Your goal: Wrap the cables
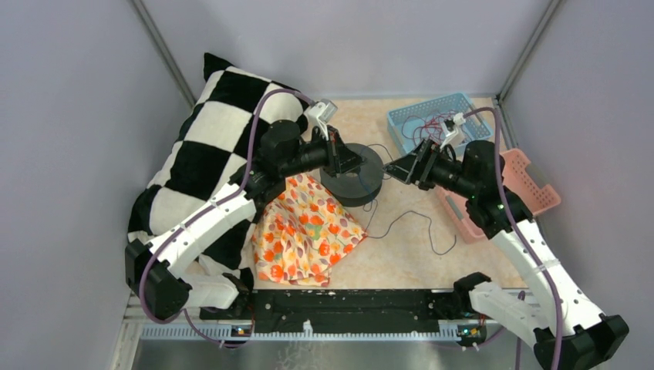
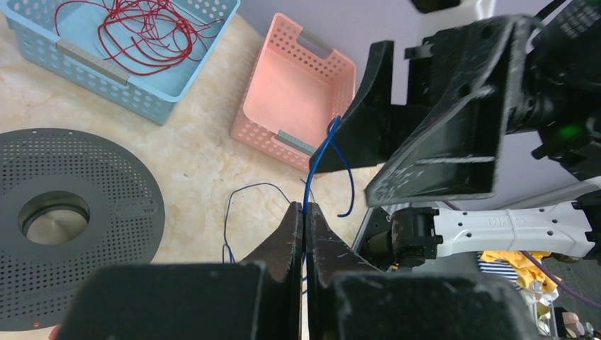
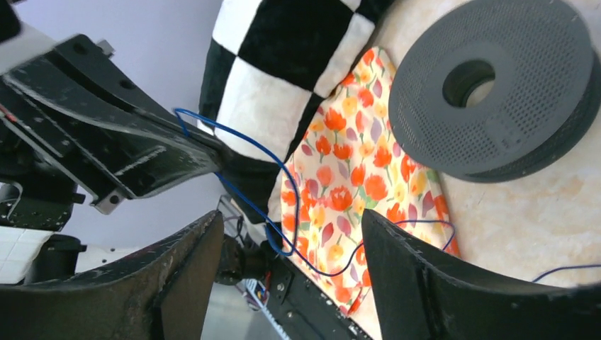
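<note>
Left wrist view: left pincer [image 2: 304, 211] clenched on thin blue cable [image 2: 314, 163], strand rising from fingertips. Right wrist view: right pincer [image 3: 290, 219] released, cable loop seen between spread fingers. Top view: cable tail trails over surface [image 1: 401, 258] near perforated grey spool [image 1: 352, 176].

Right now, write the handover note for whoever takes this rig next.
Left gripper: jaws shut on the thin blue cable.
Right gripper: jaws open; the cable crosses the gap in its wrist view, ungripped.
The cable's tail lies on the beige table beside the dark grey perforated round spool.
Done: cable grasped.
Left: the wrapping itself; no turns show yet.
</note>
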### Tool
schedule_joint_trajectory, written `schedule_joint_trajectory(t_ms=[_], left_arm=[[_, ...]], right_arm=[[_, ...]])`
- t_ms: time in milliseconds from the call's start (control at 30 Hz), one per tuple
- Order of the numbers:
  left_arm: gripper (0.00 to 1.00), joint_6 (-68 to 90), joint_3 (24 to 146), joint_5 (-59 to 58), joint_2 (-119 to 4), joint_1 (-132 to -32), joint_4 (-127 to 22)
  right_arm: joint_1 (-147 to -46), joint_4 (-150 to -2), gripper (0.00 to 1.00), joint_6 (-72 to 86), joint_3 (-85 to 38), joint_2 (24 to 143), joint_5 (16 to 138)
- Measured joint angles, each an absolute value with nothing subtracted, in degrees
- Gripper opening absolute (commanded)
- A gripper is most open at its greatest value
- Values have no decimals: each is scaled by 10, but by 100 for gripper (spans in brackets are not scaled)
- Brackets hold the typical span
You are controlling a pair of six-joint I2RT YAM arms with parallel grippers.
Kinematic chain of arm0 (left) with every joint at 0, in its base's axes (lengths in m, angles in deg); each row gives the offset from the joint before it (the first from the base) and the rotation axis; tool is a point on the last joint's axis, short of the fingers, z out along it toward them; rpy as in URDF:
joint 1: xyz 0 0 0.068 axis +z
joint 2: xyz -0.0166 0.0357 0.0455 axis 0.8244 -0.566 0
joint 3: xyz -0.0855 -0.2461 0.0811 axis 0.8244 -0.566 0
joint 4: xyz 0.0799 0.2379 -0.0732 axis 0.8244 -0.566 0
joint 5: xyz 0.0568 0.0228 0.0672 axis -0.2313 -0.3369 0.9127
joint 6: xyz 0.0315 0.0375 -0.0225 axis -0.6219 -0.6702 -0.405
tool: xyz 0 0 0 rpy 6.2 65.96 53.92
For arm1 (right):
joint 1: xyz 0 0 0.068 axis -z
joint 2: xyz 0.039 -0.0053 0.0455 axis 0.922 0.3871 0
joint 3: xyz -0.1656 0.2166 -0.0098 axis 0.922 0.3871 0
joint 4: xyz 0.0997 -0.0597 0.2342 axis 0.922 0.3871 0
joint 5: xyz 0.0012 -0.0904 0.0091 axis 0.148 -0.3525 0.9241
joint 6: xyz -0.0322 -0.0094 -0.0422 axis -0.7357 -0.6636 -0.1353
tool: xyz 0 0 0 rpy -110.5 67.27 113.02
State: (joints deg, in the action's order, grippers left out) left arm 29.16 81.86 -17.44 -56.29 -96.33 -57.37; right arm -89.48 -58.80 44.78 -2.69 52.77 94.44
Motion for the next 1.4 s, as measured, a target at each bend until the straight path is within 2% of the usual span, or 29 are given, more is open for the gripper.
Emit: schedule_joint_trajectory(t_ms=[100, 267, 433, 500, 567, 600, 900, 933, 1033, 1067, 1100, 1167, 1267, 1400], left_arm=[[0, 292, 819, -176, -563, -963, -570], [0, 292, 819, -176, -566, -962, -564], [0, 294, 818, -174, -567, -962, -560], [0, 295, 817, -174, -567, -962, -558], [0, 295, 816, -174, -567, -962, -556], [0, 295, 815, -174, -567, -962, -556], [0, 295, 812, -166, -567, -960, -560], [4, 295, 809, -165, -568, -960, -560], [70, 294, 800, -163, -568, -960, -561], [81, 295, 798, -160, -569, -959, -564], [88, 295, 798, -158, -571, -959, -567], [92, 295, 799, -151, -578, -958, -578], [94, 286, 814, -135, -598, -948, -631], [94, 265, 875, -141, -645, -867, -720]], right_arm=[[-897, -599, 53, 451, -3, 529, 955], [-899, -606, 50, 458, 14, 531, 962], [-899, -628, 36, 474, 26, 525, 956], [-900, -641, 25, 490, 46, 514, 947], [-900, -646, 5, 503, 60, 505, 941], [-900, -650, 0, 512, 67, 502, 937], [-900, -636, 0, 507, 66, 482, 894], [-900, -632, 0, 500, 62, 480, 890], [-900, -616, 0, 484, 45, 478, 881], [-900, -606, 0, 477, 37, 477, 874], [-900, -598, 0, 471, 30, 477, 869], [-900, -577, 0, 460, 15, 477, 855], [-900, -544, 0, 441, -7, 477, 829], [-900, -505, 0, 414, -9, 461, 799]])
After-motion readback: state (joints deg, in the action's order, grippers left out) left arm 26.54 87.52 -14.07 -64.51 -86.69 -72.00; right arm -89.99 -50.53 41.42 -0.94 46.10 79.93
